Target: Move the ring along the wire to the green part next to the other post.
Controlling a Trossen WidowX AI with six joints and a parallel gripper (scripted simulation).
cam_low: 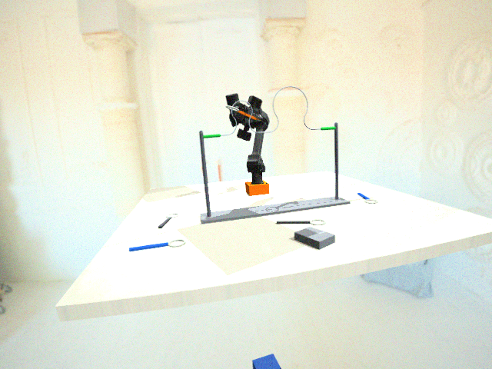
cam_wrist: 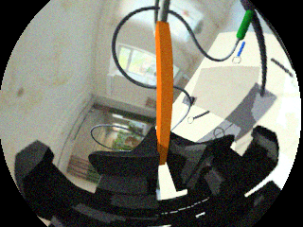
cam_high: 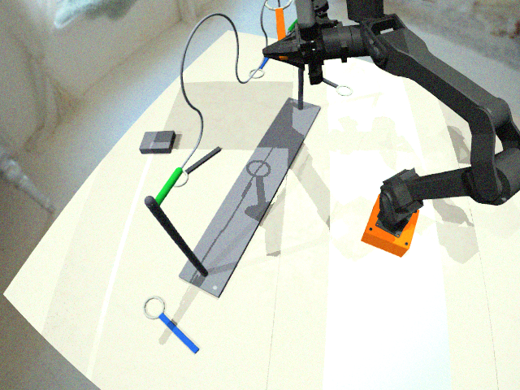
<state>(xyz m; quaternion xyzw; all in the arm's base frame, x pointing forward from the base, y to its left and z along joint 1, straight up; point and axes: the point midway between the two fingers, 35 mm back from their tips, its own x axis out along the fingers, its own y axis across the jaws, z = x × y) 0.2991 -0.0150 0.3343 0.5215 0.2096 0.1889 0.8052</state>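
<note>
My gripper (cam_high: 270, 52) (cam_wrist: 155, 129) is shut on the orange handle (cam_high: 280, 23) (cam_low: 247, 114) (cam_wrist: 164, 85). The pale ring (cam_low: 231, 108) is at the handle's far end, up by the smaller bend of the grey wire (cam_high: 182, 71) (cam_low: 290, 86) (cam_wrist: 115, 43). The wire appears to pass through it, on the side toward the left post (cam_low: 204, 174) in the exterior view; whether they touch I cannot tell. One green part (cam_high: 169, 185) (cam_low: 327, 127) is by the other post (cam_high: 178, 239) (cam_low: 336, 162). The other green part (cam_low: 211, 135) is by the left post. In the wrist view the ring is mostly cut off.
A long grey base plate (cam_high: 227, 235) (cam_low: 246, 213) carries both posts. A dark block (cam_high: 156, 142) (cam_low: 314, 238) lies near it. Loose rings with blue handles (cam_high: 178, 333) (cam_low: 148, 247) and dark handles (cam_high: 203, 160) (cam_low: 293, 222) lie around. The wire's tall bend rises between the posts.
</note>
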